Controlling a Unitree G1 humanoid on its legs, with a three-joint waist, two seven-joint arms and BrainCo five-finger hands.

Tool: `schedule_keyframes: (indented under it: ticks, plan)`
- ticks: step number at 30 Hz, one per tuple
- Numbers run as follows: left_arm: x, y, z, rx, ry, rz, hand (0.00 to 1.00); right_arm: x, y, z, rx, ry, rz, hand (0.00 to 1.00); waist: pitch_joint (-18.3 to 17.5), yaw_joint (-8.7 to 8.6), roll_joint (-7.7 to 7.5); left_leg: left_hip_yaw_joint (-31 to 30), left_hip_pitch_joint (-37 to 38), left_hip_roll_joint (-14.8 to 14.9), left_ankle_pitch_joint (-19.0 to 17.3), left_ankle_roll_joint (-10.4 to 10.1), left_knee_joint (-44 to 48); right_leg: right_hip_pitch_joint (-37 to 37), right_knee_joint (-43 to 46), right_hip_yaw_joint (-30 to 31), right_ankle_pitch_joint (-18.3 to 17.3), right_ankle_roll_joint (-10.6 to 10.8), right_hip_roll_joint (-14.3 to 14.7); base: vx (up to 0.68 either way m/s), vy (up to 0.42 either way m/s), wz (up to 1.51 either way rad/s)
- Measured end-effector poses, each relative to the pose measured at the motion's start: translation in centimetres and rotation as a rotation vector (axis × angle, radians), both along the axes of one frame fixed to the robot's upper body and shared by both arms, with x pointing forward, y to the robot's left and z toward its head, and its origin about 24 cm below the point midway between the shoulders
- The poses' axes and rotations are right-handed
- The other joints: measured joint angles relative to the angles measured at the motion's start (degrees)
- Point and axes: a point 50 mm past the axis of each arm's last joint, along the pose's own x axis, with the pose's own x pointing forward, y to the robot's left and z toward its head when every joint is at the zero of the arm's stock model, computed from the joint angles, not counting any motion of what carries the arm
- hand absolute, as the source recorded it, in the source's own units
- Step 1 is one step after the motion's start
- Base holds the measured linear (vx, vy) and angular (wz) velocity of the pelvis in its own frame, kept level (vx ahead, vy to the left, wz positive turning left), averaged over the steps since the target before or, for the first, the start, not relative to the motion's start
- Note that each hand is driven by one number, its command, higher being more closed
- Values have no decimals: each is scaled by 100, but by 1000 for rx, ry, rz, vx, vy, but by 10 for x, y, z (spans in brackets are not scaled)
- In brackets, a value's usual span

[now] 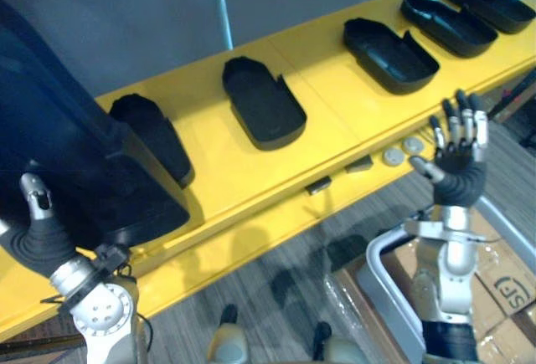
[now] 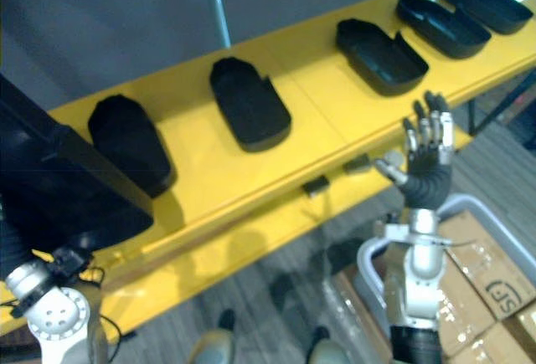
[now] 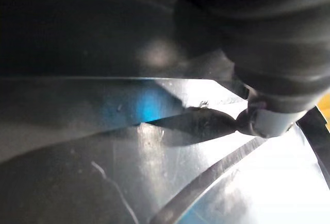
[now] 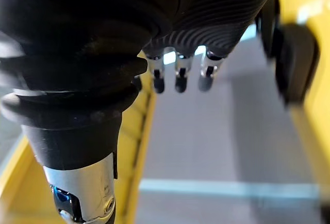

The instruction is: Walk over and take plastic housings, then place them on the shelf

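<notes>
housing of black plastic (image 1: pixel 75 171) is above yellow shelf (image 1: pixel 218 180), not yet extending the row. left hand (image 1: pixel 38 234) grip cannot be told; right hand (image 1: pixel 456 159) spread open.

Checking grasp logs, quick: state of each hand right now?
Left hand: cannot tell; it is up against the large black housing.
Right hand: open, holding nothing, in front of the yellow shelf.
</notes>
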Motion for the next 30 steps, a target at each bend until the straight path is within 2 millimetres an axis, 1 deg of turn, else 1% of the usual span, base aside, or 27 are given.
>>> schedule_keyframes:
  ticks: [1,3,4,7,9,11,13,15,17,18,21,22,23,24,25,26,27,28,30]
  plan:
    - [1,0,-1,3,14,4,100,3,20,10,-30,-43,47,0,0,113,0,-49,18,-50,56,-2,-77,50,-2,-121,-22,9,-48,27,-9,54]
    - [2,0,-3,17,51,12,100,5,38,21,-57,-93,81,0,4,223,-21,-165,24,-189,212,67,-211,192,-57,-327,-72,53,-166,1,10,72]
    - [0,1,-5,25,65,16,100,6,41,25,-51,-108,81,0,-13,288,-44,-179,26,-267,329,98,-351,263,-106,-469,-92,75,-231,-14,20,88]
    - [-9,13,-7,40,90,75,100,8,39,27,-31,-108,63,0,-26,308,-75,-276,24,-403,570,163,-666,386,-272,-658,-97,134,-332,-35,35,55]
    - [-12,18,-6,50,94,96,100,8,39,26,-30,-96,63,0,-32,310,-84,-213,16,-415,607,178,-709,385,-320,-669,-61,192,-353,-56,37,5]
    - [-12,20,-3,74,95,95,100,8,39,21,-39,-69,55,0,-69,291,-125,-32,21,-401,647,216,-767,386,-352,-667,-20,247,-380,-52,33,0]
    - [-12,20,1,111,100,83,100,5,36,8,-53,-6,16,0,-179,277,-239,84,26,-404,699,223,-852,373,-439,-623,74,281,-392,-11,32,-5]
    - [-11,22,3,153,124,102,100,4,32,-3,-70,50,-27,0,-225,271,-317,203,28,-395,717,203,-864,360,-531,-555,140,294,-389,12,25,-18]
    - [-11,29,4,167,153,130,100,3,24,-10,-81,84,-91,0,-242,225,-345,318,20,-388,729,216,-886,273,-561,-426,192,300,-392,-2,18,-31]
    - [-9,38,2,168,186,164,100,2,15,-11,-92,90,-148,0,-243,184,-328,429,7,-370,769,229,-932,164,-563,-307,236,297,-392,-22,22,-46]
    - [7,74,-16,122,337,249,100,-1,-18,-14,-113,115,-291,0,-251,20,-220,699,13,-344,826,246,-1051,-61,-570,-33,339,306,-398,-26,22,-45]
    - [13,90,-27,78,409,293,100,-4,-34,-18,-129,145,-346,0,-245,-94,-203,760,24,-342,830,250,-1069,-103,-570,48,355,312,-400,-16,17,-31]
    - [15,98,-32,52,442,311,100,-6,-41,-20,-134,158,-369,0,-245,-135,-202,820,33,-332,830,249,-1076,-133,-569,89,368,310,-399,-9,11,-30]
    - [15,116,-43,3,508,365,100,-10,-55,-23,-147,182,-407,0,-248,-249,-198,887,33,-325,831,249,-1091,-189,-566,171,384,309,-395,-4,6,-31]
    - [15,124,-48,-25,536,392,100,-12,-63,-23,-160,193,-432,0,-249,-279,-195,947,47,-315,835,249,-1112,-226,-560,219,395,305,-392,6,4,-33]
    - [15,138,-57,-83,571,434,100,-17,-77,-25,-171,218,-480,0,-248,-366,-193,1001,91,-311,840,248,-1140,-237,-561,290,404,307,-390,13,2,-31]
    - [13,147,-61,-118,587,463,100,-20,-86,-26,-171,231,-512,0,-249,-402,-194,1063,153,-303,839,248,-1163,-234,-555,357,404,307,-387,17,2,-37]
    - [11,155,-63,-151,594,483,100,-22,-92,-25,-166,236,-530,0,-248,-409,-193,1164,235,-292,840,248,-1211,-234,-553,419,404,307,-382,15,-2,-35]
    - [6,171,-59,-173,601,529,100,-27,-100,-28,-158,256,-543,0,-248,-527,-166,1263,324,-285,838,247,-1252,-235,-544,522,402,306,-377,1,-2,-26]
